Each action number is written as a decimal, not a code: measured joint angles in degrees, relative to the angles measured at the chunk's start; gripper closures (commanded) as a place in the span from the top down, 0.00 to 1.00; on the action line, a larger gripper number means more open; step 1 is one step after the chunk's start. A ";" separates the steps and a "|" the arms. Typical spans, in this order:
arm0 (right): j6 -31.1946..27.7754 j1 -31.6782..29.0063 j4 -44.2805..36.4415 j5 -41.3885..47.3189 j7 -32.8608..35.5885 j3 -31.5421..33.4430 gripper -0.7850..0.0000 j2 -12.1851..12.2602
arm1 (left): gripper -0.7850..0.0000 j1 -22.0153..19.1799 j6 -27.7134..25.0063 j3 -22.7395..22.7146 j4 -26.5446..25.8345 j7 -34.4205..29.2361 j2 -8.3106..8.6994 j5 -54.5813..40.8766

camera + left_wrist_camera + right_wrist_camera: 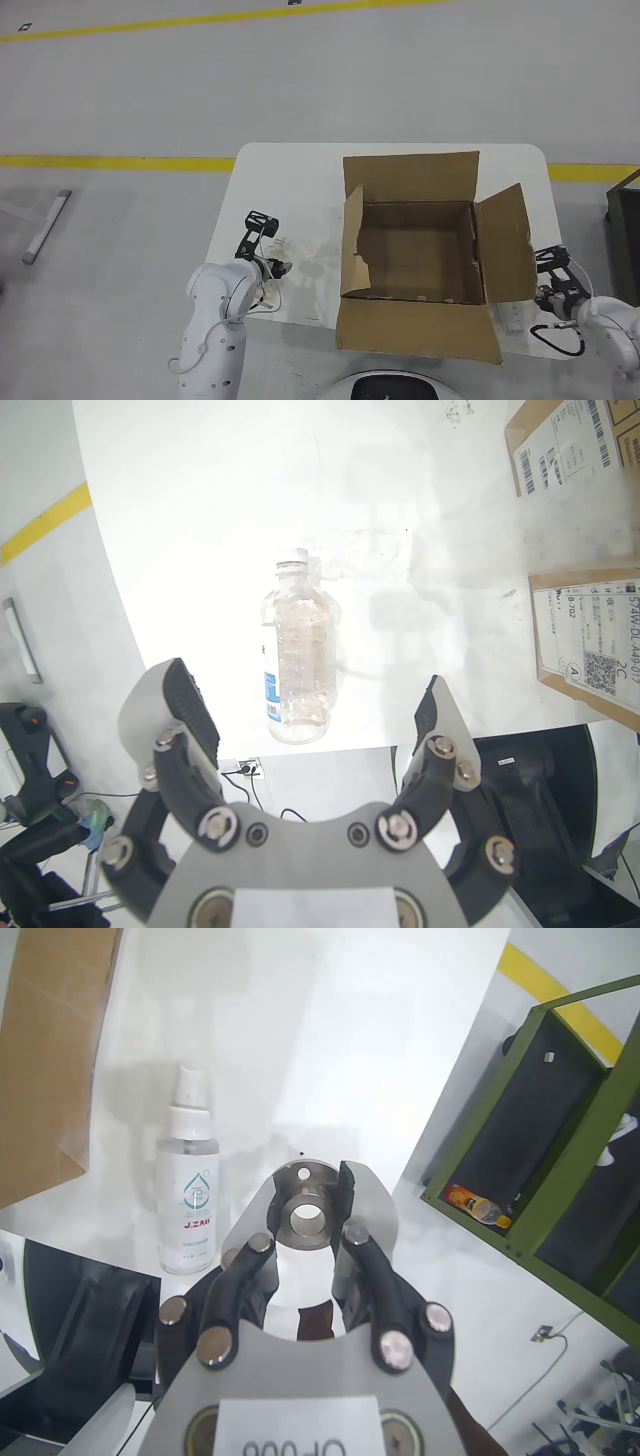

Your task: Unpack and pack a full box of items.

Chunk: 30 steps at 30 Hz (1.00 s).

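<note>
Grey concrete floor with a yellow line [110, 161] surrounds a white, round-cornered tabletop [290, 170]. A brown cardboard box [420, 250] sits right of the tabletop's middle. Its four flaps are folded outward, and paper labels are stuck on its outer wall.

At the box's 9 o'clock, near the tabletop's edge, a bottle [299, 660] lies on its side. It is clear, ribbed plastic with a white cap and a blue-and-white label. The left hand [305, 687] hangs over it, spread wide. Its fingers [187, 700] have black ribbed rubber pads, and they stand to either side of the bottle, clear of it.

At the box's 4 o'clock, the right hand [307, 1208] is clamped on a fitting [300, 1178]. This is a short, dull-metal cylinder with a round flange, a centre bore and one small hole in the flange.

Just beside it, toward the box, a spray bottle [187, 1188] lies on its side on the tabletop. It is a clear cylinder with a white label and a white pump under a see-through cap.

On the floor beyond the tabletop's edge stands a green metal rack [565, 1138], with an orange bottle [475, 1208] lying in it.
</note>
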 measured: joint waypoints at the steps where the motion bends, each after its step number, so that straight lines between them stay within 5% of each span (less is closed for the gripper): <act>1: 0.02 0.17 0.40 0.05 0.02 -0.34 0.00 0.02 | 1.00 0.00 0.00 0.00 0.00 0.00 0.00 0.00; 13: 0.65 2.05 5.78 -1.55 -0.55 -4.04 0.04 0.38 | 1.00 0.00 0.00 0.00 0.00 0.00 0.00 0.00; 19: 1.38 2.02 5.93 -1.46 -0.36 -4.54 0.29 0.56 | 1.00 0.00 0.00 0.00 0.00 0.00 0.00 0.00; 21: 1.40 2.00 5.88 -1.35 -0.34 -4.57 0.45 0.64 | 1.00 0.00 0.00 0.00 0.00 0.00 0.00 0.00; 25: 1.51 2.05 5.70 -1.15 -0.51 -4.54 0.53 0.80 | 1.00 0.00 0.00 0.00 0.00 0.00 0.00 0.00; 30: 3.02 1.63 2.98 0.35 -2.48 -2.70 0.42 1.00 | 1.00 0.00 0.00 0.00 0.00 0.00 0.00 0.00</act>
